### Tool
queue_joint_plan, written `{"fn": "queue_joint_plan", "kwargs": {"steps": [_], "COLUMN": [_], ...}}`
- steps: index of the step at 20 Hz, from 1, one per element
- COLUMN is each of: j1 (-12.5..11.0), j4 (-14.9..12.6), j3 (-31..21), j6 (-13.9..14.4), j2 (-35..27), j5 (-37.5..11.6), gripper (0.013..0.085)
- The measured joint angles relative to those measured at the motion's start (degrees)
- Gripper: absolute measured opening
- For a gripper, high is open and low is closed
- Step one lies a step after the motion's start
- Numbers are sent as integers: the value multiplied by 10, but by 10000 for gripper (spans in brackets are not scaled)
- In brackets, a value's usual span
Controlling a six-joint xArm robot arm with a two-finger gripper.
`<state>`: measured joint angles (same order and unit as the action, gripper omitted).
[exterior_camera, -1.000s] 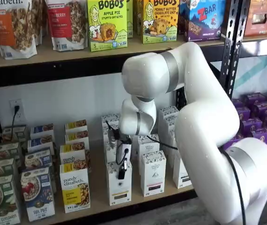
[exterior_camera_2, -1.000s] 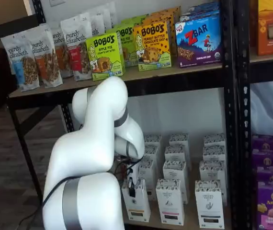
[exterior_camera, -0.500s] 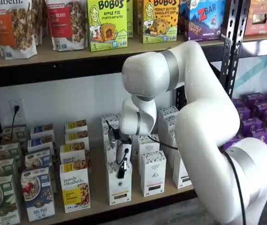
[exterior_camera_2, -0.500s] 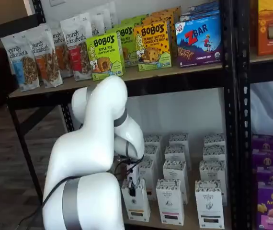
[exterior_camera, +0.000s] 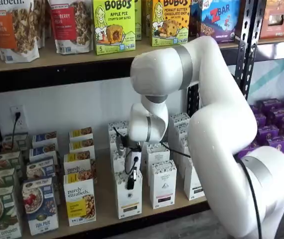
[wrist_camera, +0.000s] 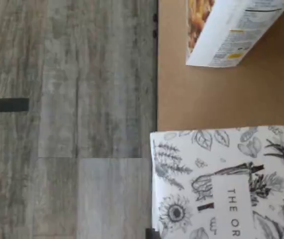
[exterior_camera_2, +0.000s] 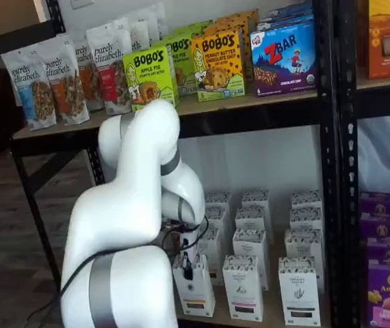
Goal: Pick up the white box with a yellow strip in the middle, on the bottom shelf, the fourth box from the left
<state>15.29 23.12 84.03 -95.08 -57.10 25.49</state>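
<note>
While the tool [exterior_camera: 131, 180] gripped: the white box with a yellow strip [exterior_camera: 128, 196] sat clamped at its top between the black fingers.
Box position: directly below the tool, front row of the worktop [exterior_camera: 104, 209].
Neighbour: white carton with a dark band [exterior_camera: 163, 183] just beside.

White box [exterior_camera: 128, 195]: black speckled top, tan-yellow band.

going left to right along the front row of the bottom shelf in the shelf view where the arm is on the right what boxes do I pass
Green-labelled cereal box → blue-labelled cereal box → white-and-yellow "purely elizabeth" box → white box with a yellow strip, with the gripper in front of it → tall white carton with a dark band.
</note>
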Motion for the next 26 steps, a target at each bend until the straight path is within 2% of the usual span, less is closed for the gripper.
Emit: {"fn": "queue_joint_plan", "kwargs": {"steps": [6,9,13,26], "j1": [2,3,4,9], "j4": [-7,0,-8,-20], "j3": [-64,-105,-168,-316], "j6": [7,-1,6,21], "j2": [48,82,134,280], "j5": [8,6,7,23], "gripper": [490,490,490,490]}}
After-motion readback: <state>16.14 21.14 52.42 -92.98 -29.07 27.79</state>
